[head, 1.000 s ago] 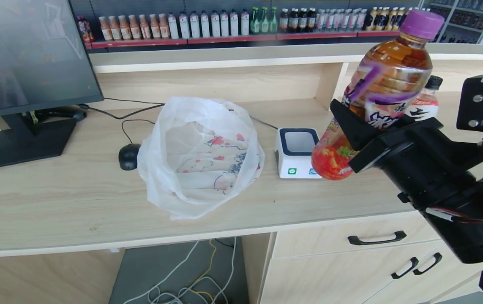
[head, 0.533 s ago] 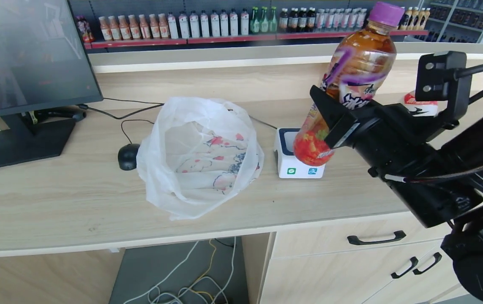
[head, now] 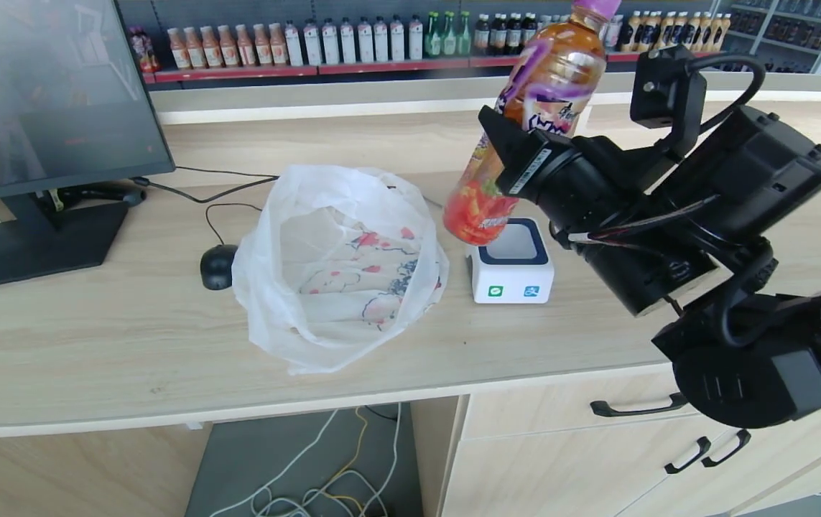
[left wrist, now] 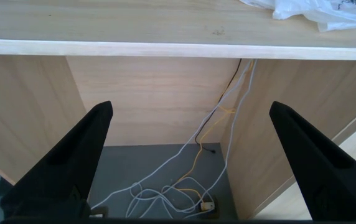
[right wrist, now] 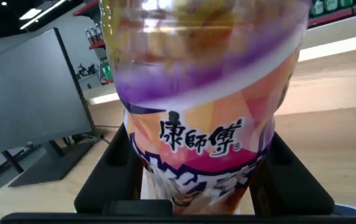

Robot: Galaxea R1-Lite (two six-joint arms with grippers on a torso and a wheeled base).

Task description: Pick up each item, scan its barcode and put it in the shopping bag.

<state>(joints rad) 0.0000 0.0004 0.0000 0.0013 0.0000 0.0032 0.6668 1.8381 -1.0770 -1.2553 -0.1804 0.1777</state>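
Head view: bottle (head: 552, 80) within right claw (head: 525, 152)

My head camera clips the cap of the drink bottle (head: 557, 79) at the top edge, and the right pincer (head: 525, 147) covers its waist. Which side carries the barcode I can't tell. The bottle's base hides the far left corner of the scanner (head: 512, 269). On the right wrist camera the bottle runs off both above and below. The monitor (head: 51, 93) is cropped at the left and top. The shopping bag (head: 338, 266) folds inward, so I can't make out its bottom. The bottles on the back shelf (head: 353, 39) are too small to identify. The finger roots of the left pincer (left wrist: 190, 106) run off the picture's edge, and so does most of the worktop (left wrist: 103, 25).
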